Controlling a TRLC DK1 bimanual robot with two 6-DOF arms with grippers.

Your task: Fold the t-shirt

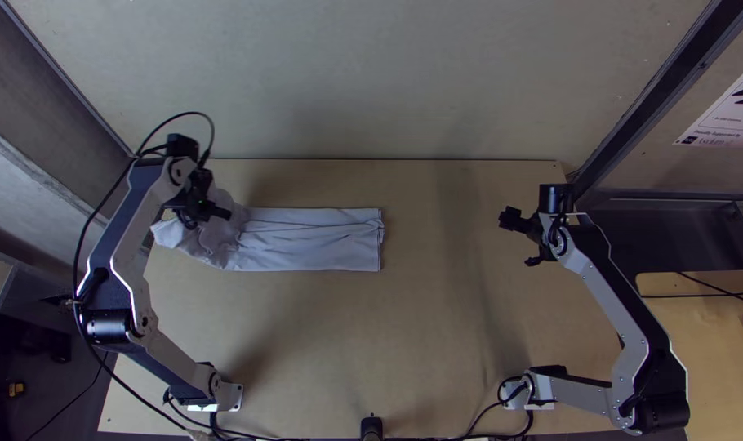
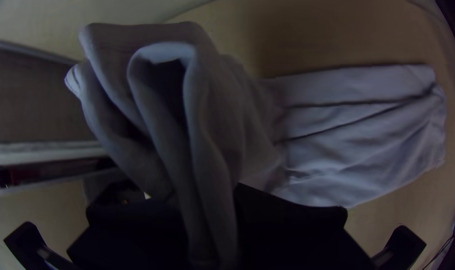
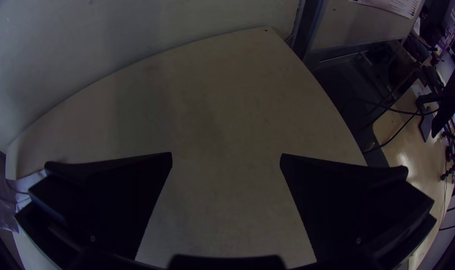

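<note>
The pale t-shirt [image 1: 314, 241] lies on the left half of the light wooden desk [image 1: 371, 343], nearer the far edge than the near edge; most of it makes a long, flat strip that runs across the desk from side to side, with a few long creases in it; the end toward the middle of the desk is nearly straight, and the other end is bunched up in soft lumps; the left claw [image 1: 208, 216] is over that bunched end and is clenched on the t-shirt; in the left wrist view, a thick bunch of cloth with deep, loopy folds goes down between its two black fingers [image 2: 292, 220], while the flat strip lies just beside the bunch; I cannot tell which part of the t-shirt is pinched; the right claw [image 1: 518, 239] is well apart from the t-shirt, up over the right side of the desk; it is let go wide, with a big gap between its two sides, and it grasps nothing; in the right wrist view the bare wood shows through that gap; a black cable [image 1: 82, 245] runs along the left arm [image 1: 126, 245]; a sheet of paper with print [image 1: 727, 114] is on the wall panel at the right; another wooden table [image 1: 718, 327] stands past the right arm [image 1: 625, 310].
</note>
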